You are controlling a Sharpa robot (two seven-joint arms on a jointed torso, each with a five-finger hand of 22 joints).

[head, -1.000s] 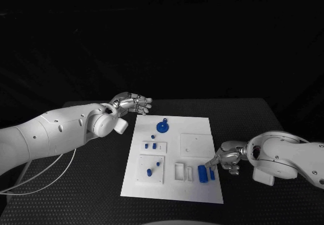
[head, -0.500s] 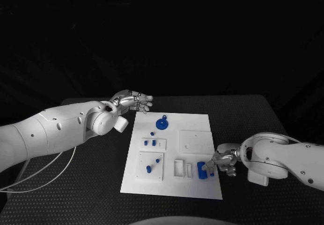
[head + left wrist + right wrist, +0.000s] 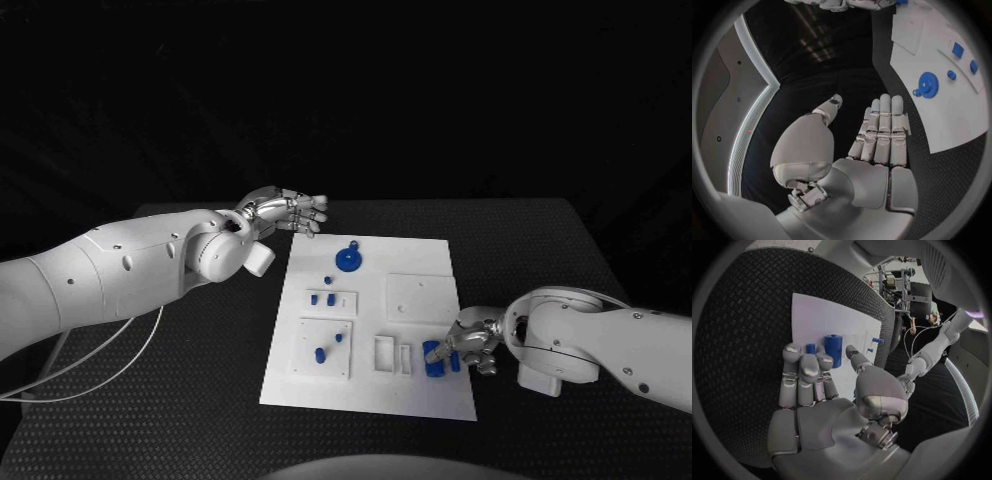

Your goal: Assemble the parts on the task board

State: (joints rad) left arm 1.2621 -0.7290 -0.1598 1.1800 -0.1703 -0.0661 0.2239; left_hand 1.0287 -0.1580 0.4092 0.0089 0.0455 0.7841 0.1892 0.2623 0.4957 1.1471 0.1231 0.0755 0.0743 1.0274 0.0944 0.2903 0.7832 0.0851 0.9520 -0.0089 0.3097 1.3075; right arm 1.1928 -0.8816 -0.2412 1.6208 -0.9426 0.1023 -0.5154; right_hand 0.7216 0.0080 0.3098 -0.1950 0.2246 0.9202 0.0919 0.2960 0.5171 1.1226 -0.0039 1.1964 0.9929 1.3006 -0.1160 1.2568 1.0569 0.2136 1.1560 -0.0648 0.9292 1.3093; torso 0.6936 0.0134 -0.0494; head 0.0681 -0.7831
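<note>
My right hand [image 3: 473, 345] sits low at the near right edge of the task board [image 3: 418, 268], fingers bunched together and curled down w/ tips at the blue block [image 3: 431, 354] and the smaller blue piece [image 3: 454, 361] beside it. In the right wrist view the fingers [image 3: 804, 365] lie side by side, thumb a bit apart, tips reaching the block [image 3: 834, 349] and the small piece [image 3: 811, 348]; can't tell if they actually pinch either one or just touch, so grip state is unclear. My left hand [image 3: 286, 213] hovers off the board's far left corner, over the black table [image 3: 173, 400], holding nothing; the left wrist view shows the fingers [image 3: 882, 132] straight and lying close together, thumb spread out to the side. Board is mid-table, long side running near to far. On it: blue gear [image 3: 348, 261] near the far end, a tiny blue part just beyond it; two small blue parts [image 3: 323, 298] in a raised white tile left of centre; a plain white square tile [image 3: 418, 298] to their right; nearer, another white tile w/ blue pegs [image 3: 329, 347] standing in it; then white slotted frames [image 3: 391, 354] btw that tile and the block my right hand is at. Gear also shows in the left wrist view [image 3: 927, 84], w/ small blue parts further along the board.
</note>
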